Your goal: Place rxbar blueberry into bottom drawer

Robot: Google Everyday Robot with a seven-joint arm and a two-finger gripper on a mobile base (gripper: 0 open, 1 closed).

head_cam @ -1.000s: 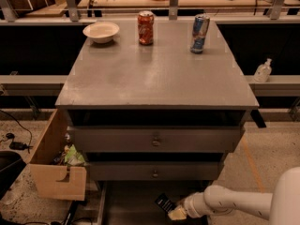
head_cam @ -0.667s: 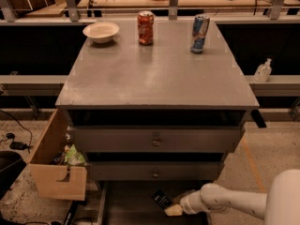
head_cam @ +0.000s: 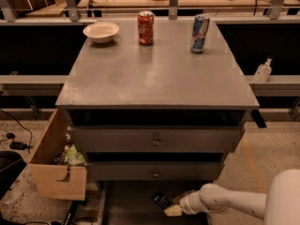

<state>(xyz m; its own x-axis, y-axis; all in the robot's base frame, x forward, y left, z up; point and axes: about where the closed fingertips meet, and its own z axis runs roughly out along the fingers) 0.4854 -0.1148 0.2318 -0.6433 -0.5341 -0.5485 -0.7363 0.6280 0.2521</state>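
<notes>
Jaws opening on rxbar blueberry (head_cam: 161, 199), bar tilted; gripper (head_cam: 172, 208) low, w/ bar over open bottom drawer (head_cam: 130, 204), below knobbed drawers.

1. Cans, two: red can (head_cam: 146, 27), blue-silver can (head_cam: 200, 33).
2. Bowl (head_cam: 101, 32), one.
3. Drawers, I count three; bottom drawer (head_cam: 131, 209) open.
4. rxbar blueberry (head_cam: 161, 200), one.
5. gripper (head_cam: 172, 209), one, over the bottom drawer, releasing the bar.

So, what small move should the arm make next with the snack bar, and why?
Probably keep opening the jaws to let it drop. The tool, low at the front right, is releasing the tilted snack bar over the open bottom drawer, and the bar seems not yet lying flat inside.
</notes>
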